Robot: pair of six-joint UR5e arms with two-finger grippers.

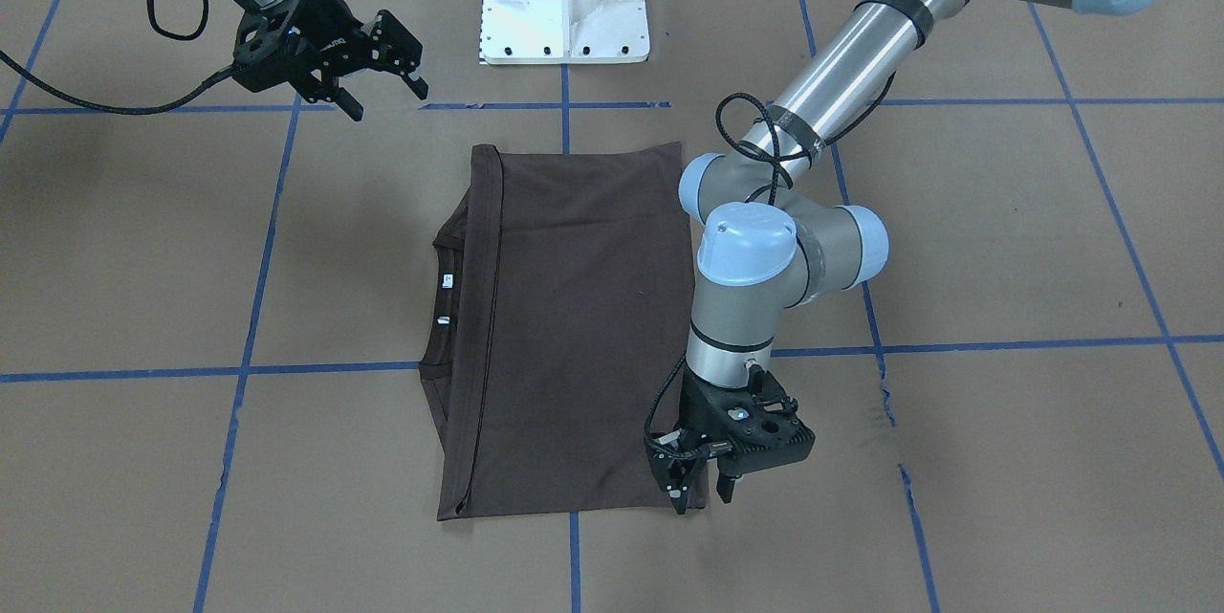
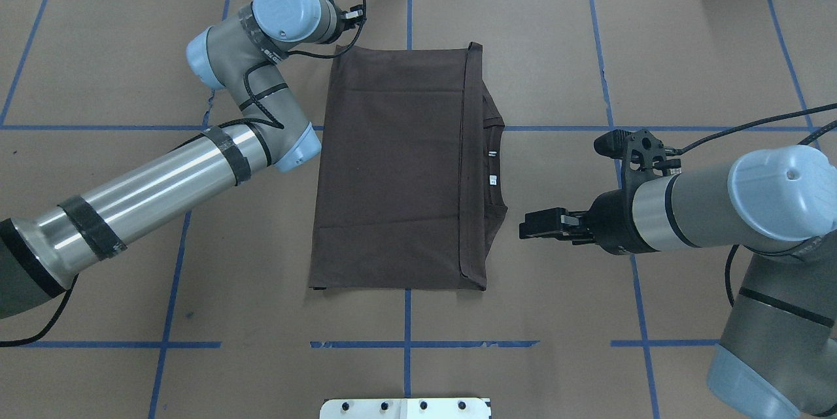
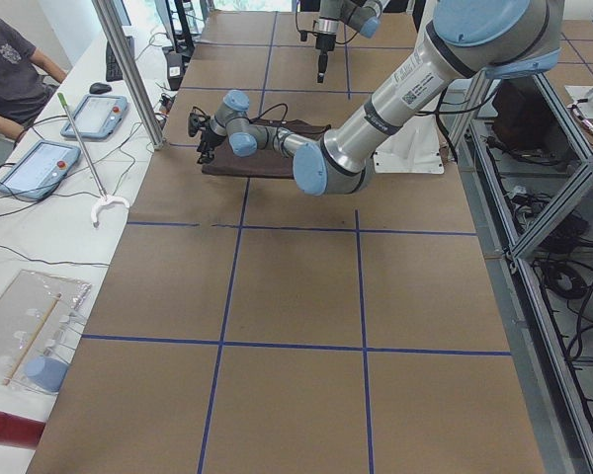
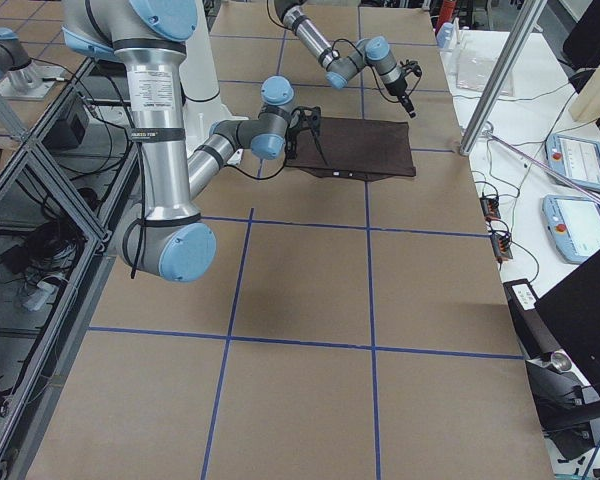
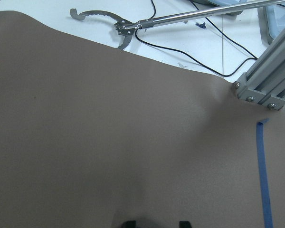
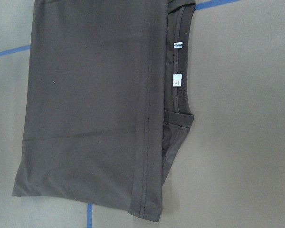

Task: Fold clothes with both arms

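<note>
The table is just brown paper, gridded off with blue tape lines. A folded dark brown T-shirt lies flat mid-frame, and a white base sits bolted at top centre.

Left fingers, right fingers apart

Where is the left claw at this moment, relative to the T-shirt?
In the front-facing view the left claw is at the lower right corner of the T-shirt, on the operators' side, far from the white pedestal base.
</note>
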